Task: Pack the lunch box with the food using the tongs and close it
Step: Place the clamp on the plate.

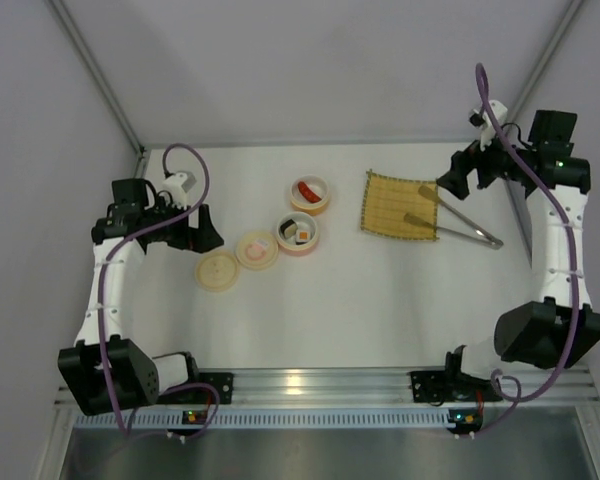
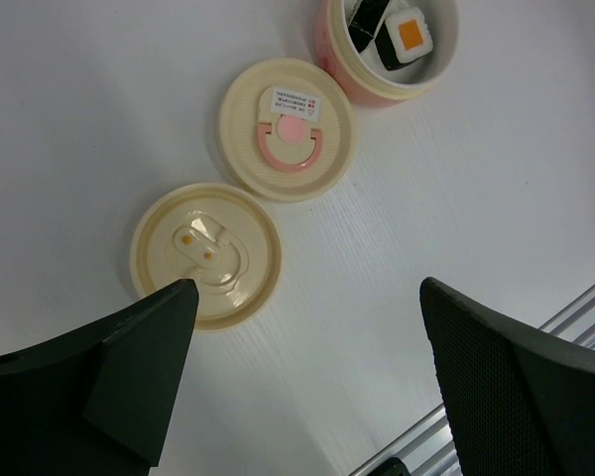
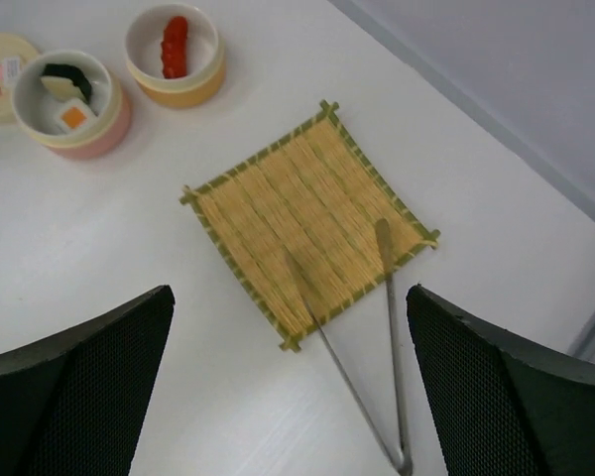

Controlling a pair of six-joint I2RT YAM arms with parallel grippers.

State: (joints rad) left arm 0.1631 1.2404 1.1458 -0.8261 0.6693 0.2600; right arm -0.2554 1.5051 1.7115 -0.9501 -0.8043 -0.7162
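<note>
Left tool and right tool gape empty; slim silver tongs lie splayed, tips on mat.

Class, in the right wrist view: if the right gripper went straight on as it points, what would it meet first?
Probably the bare table beyond the bamboo mat, straight ahead of the open right gripper; depth is unclear.

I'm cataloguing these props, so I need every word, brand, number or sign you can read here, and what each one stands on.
White sticker on the cream lid with the pink ring: a few lines of small red print, too blurred to read.
Plain cream lid, pink cup, orange cup, bamboo mat, tongs: no writing visible.
No other text shows in any view.
</note>
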